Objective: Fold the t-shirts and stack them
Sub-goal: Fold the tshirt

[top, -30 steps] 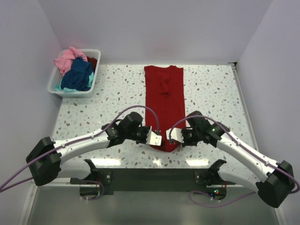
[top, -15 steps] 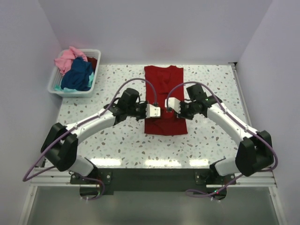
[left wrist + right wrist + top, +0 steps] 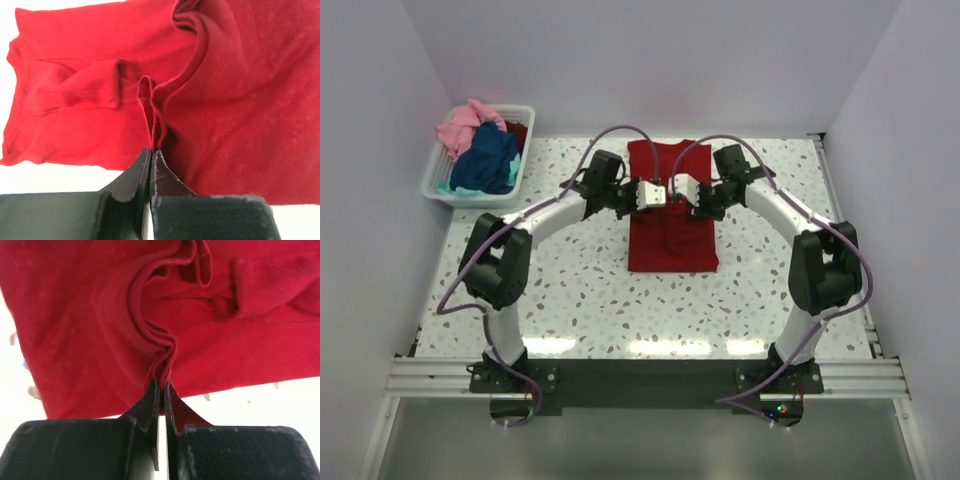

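Observation:
The deep red t-shirt [image 3: 670, 238] lies lengthwise at the middle of the table, its near end doubled back over itself. My left gripper [image 3: 658, 195] is shut on a pinched fold of the red shirt [image 3: 90, 90], and my right gripper [image 3: 678, 192] is shut on another pinched fold of it [image 3: 90, 325]. Both hold the carried edge side by side above the shirt's far half. The pink [image 3: 460, 125], navy blue [image 3: 488, 157] and teal [image 3: 450, 186] t-shirts are heaped in the basket.
The white slatted plastic basket [image 3: 520, 150] stands at the far left corner of the speckled table [image 3: 570, 290]. White walls close in the back and both sides. Both arms reach far out over the table.
Both grippers have carried the shirt's near edge away from the arm bases, from the near end to over its far half, so the shirt now lies doubled and shorter.

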